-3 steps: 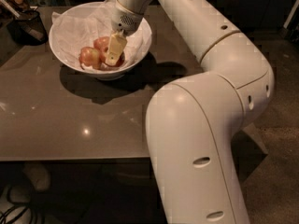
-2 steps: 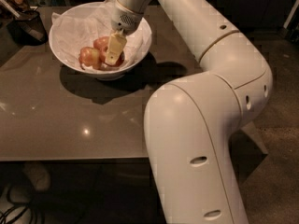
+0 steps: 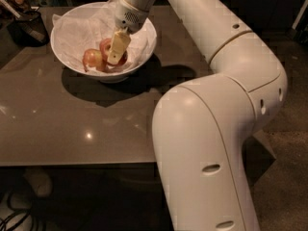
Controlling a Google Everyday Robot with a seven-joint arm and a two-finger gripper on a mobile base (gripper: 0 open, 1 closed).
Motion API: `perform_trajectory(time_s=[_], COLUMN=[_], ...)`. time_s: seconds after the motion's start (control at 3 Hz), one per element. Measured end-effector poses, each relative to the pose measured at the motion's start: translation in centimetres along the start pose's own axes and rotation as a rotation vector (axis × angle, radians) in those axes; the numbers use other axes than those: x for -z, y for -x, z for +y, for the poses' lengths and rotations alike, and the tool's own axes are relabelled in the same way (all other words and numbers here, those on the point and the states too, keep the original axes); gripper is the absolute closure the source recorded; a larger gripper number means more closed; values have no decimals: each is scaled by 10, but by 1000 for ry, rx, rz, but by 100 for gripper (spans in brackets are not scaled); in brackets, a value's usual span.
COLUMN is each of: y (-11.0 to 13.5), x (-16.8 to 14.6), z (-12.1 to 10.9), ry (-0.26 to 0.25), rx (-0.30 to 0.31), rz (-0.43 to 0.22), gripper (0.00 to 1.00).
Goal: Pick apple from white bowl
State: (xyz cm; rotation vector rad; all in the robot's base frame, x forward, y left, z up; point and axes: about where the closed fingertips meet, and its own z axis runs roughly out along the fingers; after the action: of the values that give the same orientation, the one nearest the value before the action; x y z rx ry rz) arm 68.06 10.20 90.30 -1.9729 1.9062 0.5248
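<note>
- Dim room, glossy grey-brown table (image 3: 72, 124) with one small light glint near the front.
- Dark mesh basket (image 3: 29, 25) at the far corner on the camera-left side, well apart from the arm (image 3: 216, 105).
- White bowl (image 3: 142, 30) near the far edge of the table, lined with crumpled white paper (image 3: 77, 28).
- Gripper (image 3: 115, 57) down inside the bowl, wrist just above the rim, pale tip right on the fruit cluster.
- Apple (image 3: 105, 46) at the bottom of the bowl, partly hidden behind the gripper, touching it or very close; cannot say which.
- Second apple (image 3: 92, 59) just beside it, camera-left, clear of the gripper.
- Possibly more fruit under the tip; too hidden to count.
- Gripper spread or clamped: cannot tell from this angle, so no confirming a hold on the apple.
- Step, as judged: grasp phase. Tool at the fruit, apple low in the bowl, nothing lifted yet.
- Next move, as judged: confirm closure on the one apple only, then lift straight up until clear of the rim.
- Risks, as judged: paper liner snagging and riding up with the lift; neighbour apple getting nudged or dragged; round fruit slipping out of an off-centre pinch.
- Labels and writing: none readable. No sticker made out on any apple from here, no brand or text on arm, bowl or basket.
</note>
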Motion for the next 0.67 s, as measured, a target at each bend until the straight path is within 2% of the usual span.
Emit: perform_trajectory(time_s=[0.67], y=[26], x=[31], z=[18], ry=[-22], rx=[63], rz=[-91], gripper=[100])
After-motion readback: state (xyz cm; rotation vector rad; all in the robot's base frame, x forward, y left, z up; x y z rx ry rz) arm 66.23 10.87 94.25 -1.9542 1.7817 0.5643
